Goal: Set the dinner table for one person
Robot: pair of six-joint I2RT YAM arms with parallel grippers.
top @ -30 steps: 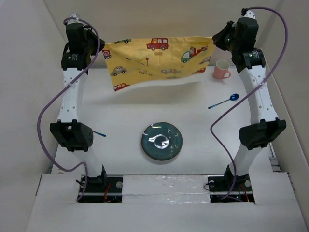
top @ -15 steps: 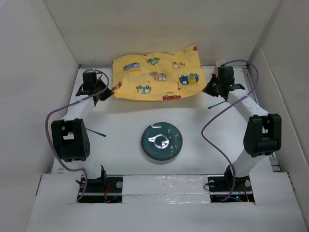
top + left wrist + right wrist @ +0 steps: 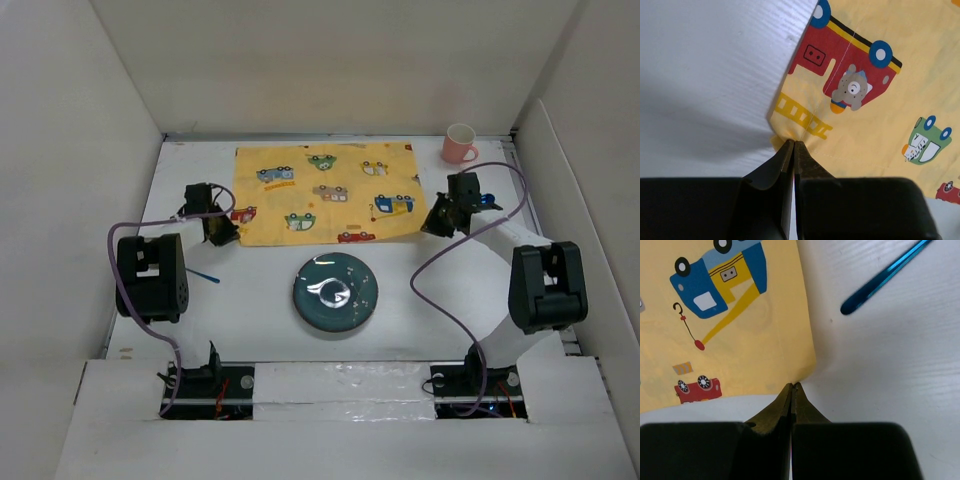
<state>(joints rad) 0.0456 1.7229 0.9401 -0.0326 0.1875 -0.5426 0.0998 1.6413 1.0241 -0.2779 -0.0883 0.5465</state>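
The yellow car-print mat (image 3: 325,192) lies flat on the white dinner table (image 3: 250,280), far of centre. My left gripper (image 3: 228,238) is shut on the mat's near left corner (image 3: 790,137). My right gripper (image 3: 428,228) is shut on its near right corner (image 3: 802,376). A dark teal plate (image 3: 335,291) lies near of the mat at the table's middle. A pink cup (image 3: 459,144) stands at the far right. A blue spoon handle (image 3: 885,277) lies right of the mat in the right wrist view. The end of a blue utensil (image 3: 205,275) shows by the left arm.
White walls enclose the table on the left, far and right sides. The arm bases (image 3: 210,380) sit at the near edge. Purple cables (image 3: 125,300) loop beside each arm.
Both arms have come down and toward me, lowering the mat from hanging in the air to lying flat on the table. The spoon is now partly hidden under the right arm in the top view.
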